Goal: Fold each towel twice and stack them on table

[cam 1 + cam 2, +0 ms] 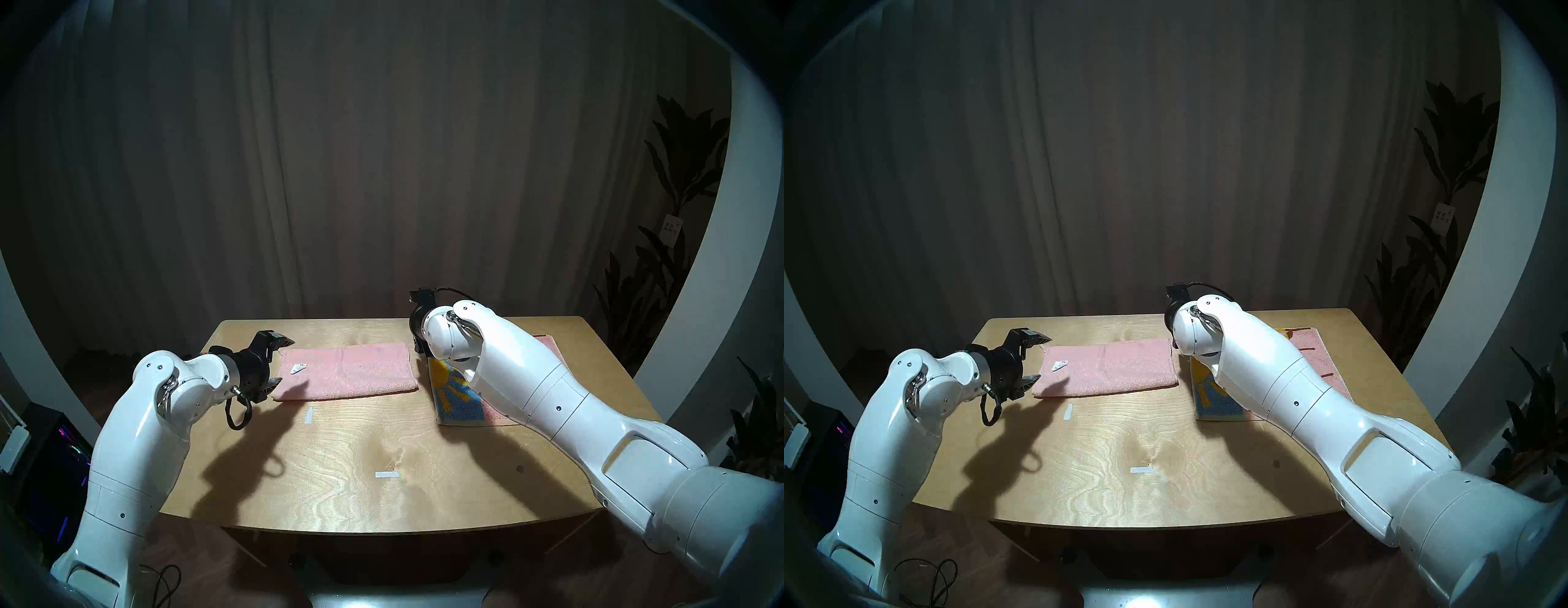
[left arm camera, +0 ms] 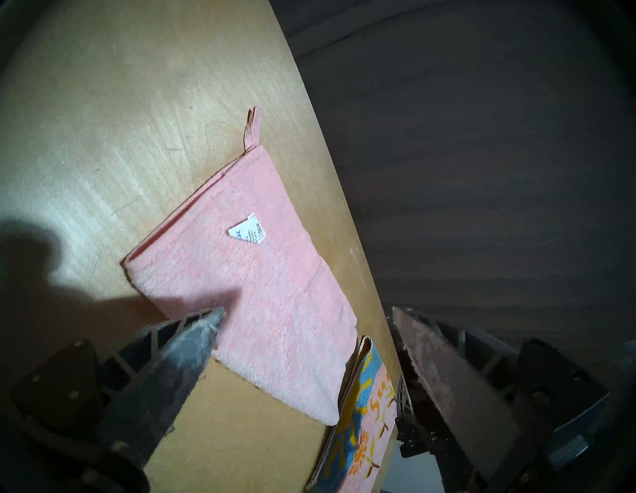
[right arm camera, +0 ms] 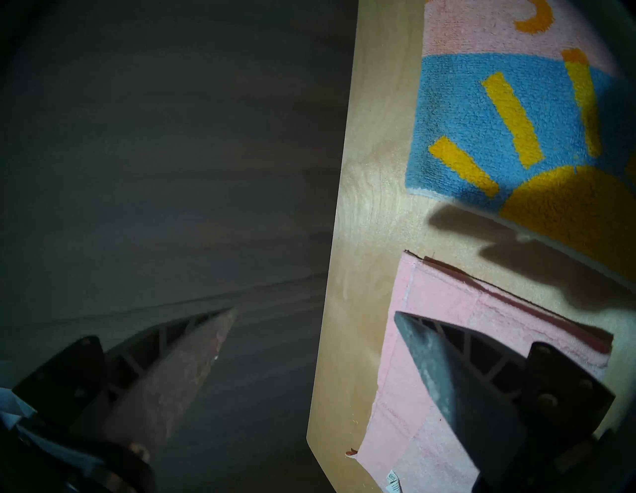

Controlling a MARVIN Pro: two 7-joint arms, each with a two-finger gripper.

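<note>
We judge fold 2 of the pink towel (image 1: 345, 371) is next; left gripper (image 1: 278, 360) and right gripper (image 3: 315, 313) gape empty; we'd pinch its end corners.

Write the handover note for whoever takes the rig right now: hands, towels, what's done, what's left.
Left hand: open, empty, at the left end of the pink towel.
Right hand: open, empty, above the pink towel's right end near the table's far edge.
Pink towel: looks folded once into a long strip, white tag on top.
Sun towel: beside it to the right, apart, partly under the right arm; its fold state is unclear.
Done: apparently the pink towel's first fold.
Left: pink towel's second fold, sun towel's folds as needed, then stacking.
</note>
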